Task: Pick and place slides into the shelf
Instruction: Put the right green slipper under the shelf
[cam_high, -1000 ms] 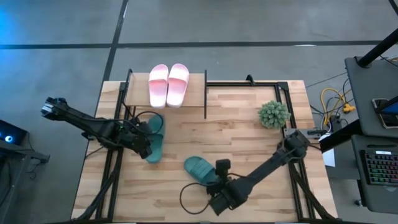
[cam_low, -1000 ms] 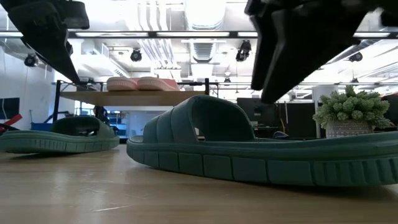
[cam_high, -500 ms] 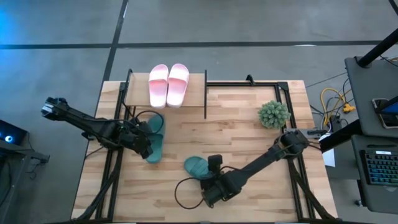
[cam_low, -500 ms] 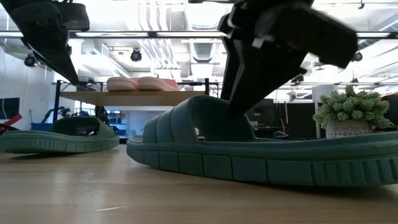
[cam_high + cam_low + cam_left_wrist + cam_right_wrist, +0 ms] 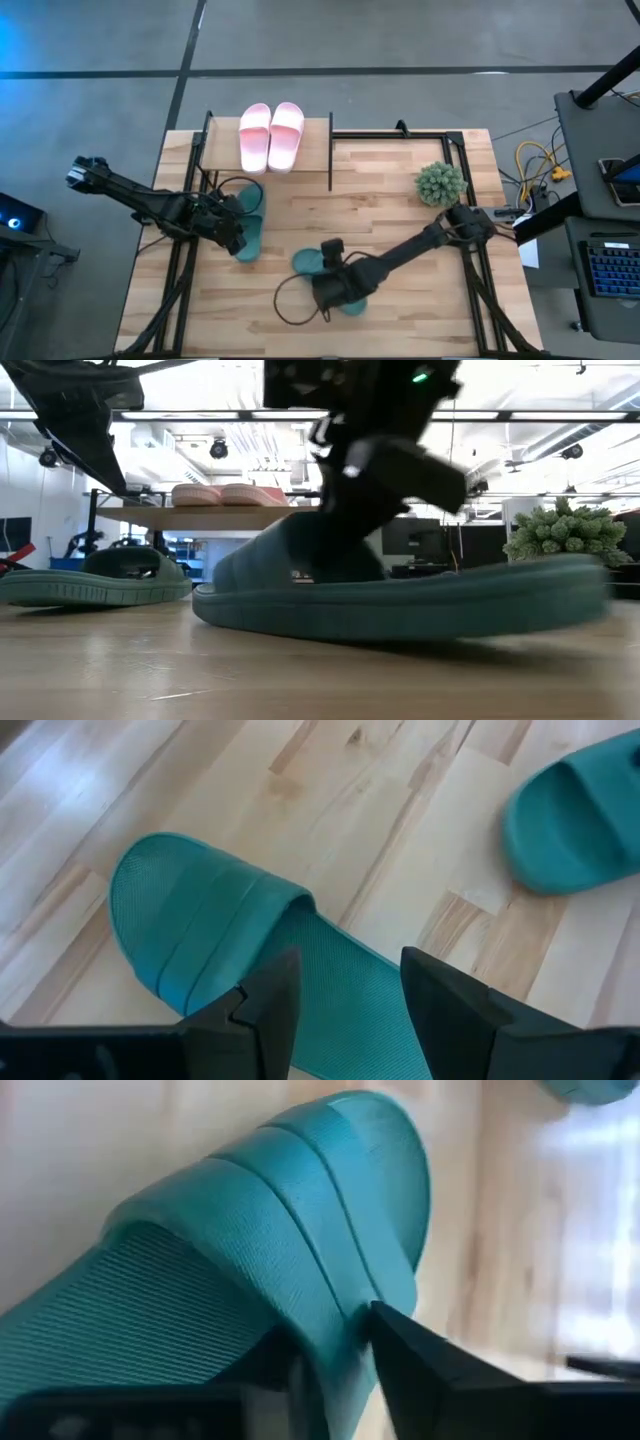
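Two pale pink slides [image 5: 270, 135] lie side by side on the shelf's top board [image 5: 225, 150], also seen in the low view [image 5: 222, 494]. One dark green slide [image 5: 250, 215] rests sole-down near the table's left side. My left gripper [image 5: 345, 995] hovers open above it, behind its strap [image 5: 215, 935]. The other green slide [image 5: 308, 263] lies near the table's middle front. My right gripper [image 5: 335, 285] has come down on it and is closing on its strap [image 5: 300, 1250]. My right gripper is closing on the green slide's strap at its side edge [image 5: 345, 1305]. One finger [image 5: 420, 1360] is outside the strap; the other sits on the footbed side, under the strap. The fingers come slanting down from the table's right. The slide's toe end [image 5: 225, 600] is on the table and its other end [image 5: 570, 575] is slightly raised.
A small potted plant [image 5: 440, 183] stands near the table's right far corner. The shelf's black frame posts [image 5: 331, 150] rise at the far left. Bare wood lies between the two green slides and along the near edge.
My right gripper has moved toward the table's left and far side, along the green slide to its strap, and come down onto it. The slide has shifted a little to the left and its end on the right of the low view has tipped up.
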### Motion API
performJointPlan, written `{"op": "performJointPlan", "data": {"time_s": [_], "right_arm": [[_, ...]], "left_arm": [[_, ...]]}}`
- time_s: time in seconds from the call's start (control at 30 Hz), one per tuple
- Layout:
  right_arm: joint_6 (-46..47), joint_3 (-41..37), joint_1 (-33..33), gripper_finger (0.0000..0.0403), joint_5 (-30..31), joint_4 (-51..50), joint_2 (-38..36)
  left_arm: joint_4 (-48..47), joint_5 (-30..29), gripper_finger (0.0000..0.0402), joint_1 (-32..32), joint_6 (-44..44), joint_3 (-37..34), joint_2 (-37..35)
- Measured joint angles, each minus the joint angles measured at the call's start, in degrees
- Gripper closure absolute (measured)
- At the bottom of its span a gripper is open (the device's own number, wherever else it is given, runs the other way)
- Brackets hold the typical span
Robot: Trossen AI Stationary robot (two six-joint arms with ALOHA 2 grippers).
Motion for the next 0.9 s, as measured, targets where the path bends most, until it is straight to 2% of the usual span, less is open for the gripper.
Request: {"op": "performJointPlan", "data": {"time_s": [0.13, 0.2, 0.33, 0.53, 0.73, 0.9], "right_arm": [[-0.81, 0.48, -3.71, 0.0372, 0.03, 3.88, 0.07], [0.65, 0.82, -5.84, 0.0387, 0.72, 5.36, 0.07], [6.57, 1.57, -10.06, 0.0388, 4.23, 5.48, 0.08], [12.72, 3.32, -14.84, 0.0389, 4.61, 5.56, 0.73], [9.87, 8.61, -17.28, 0.0389, 4.42, 7.46, 5.27], [7.51, 16.05, -18.5, 0.039, 4.82, 5.5, 11.02]], "left_arm": [[-0.02, 0.3, 0.0243, 0.0, -0.1, 0.18, 0.0], [-0.01, 1.18, 0.0243, -0.01, -0.13, 0.41, 0.0], [-0.07, 2.62, 0.0249, -0.49, -0.07, 0.91, 0.0], [-0.03, 1.27, 0.0277, -4.48, 0.61, 2.64, 0.0], [-0.02, 0.37, 0.0314, -8.39, 0.2, 4.56, 0.11], [-0.21, 0.55, 0.0324, -9.09, -0.2, 4.72, 0.13]]}}
